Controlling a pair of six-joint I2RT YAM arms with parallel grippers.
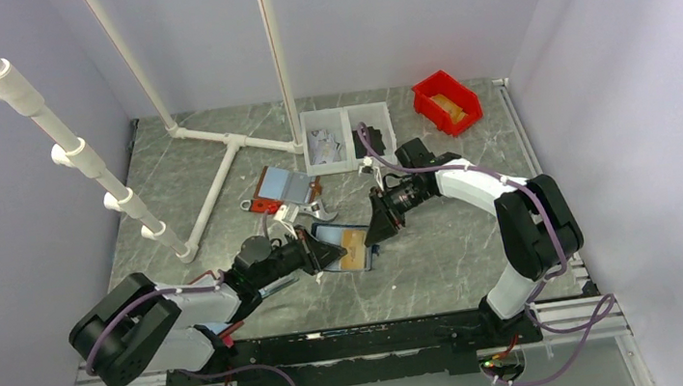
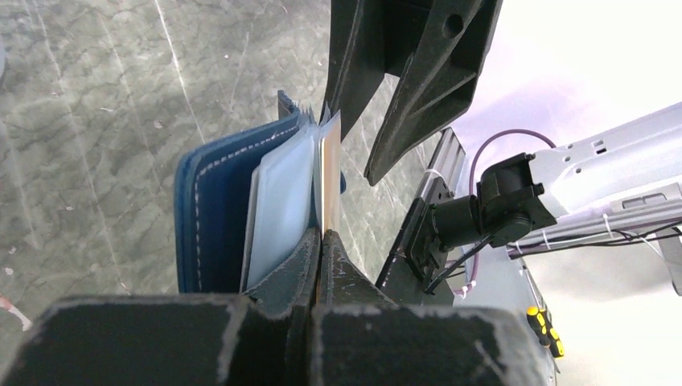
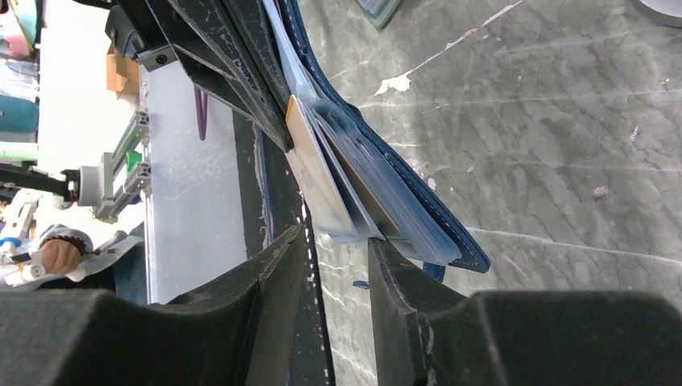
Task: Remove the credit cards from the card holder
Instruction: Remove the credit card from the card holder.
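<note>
At mid-table [image 1: 461, 257] the two arms meet, the left arm [image 1: 186, 313] reaching in from the near left and the right arm [image 1: 483, 187] from the far right. The holder [image 2: 213, 217] is held between them, spread open. The left gripper [image 2: 322, 241] is clamped on its near-left edge, jaws together. The right gripper [image 3: 336, 241] faces it at the opposite end with its jaws apart. The tan card [image 3: 310, 165] stands out of the pockets, its short axis running from one gripper to the other and its free edge just at the right jaws' mouth, so the right arm is the nearer one to draw it. A pull back along that axis, toward the far right, would likely free it. Bare marble lies that way, while a red-edged holder [image 1: 279, 188] sits just behind. No black card shows.
</note>
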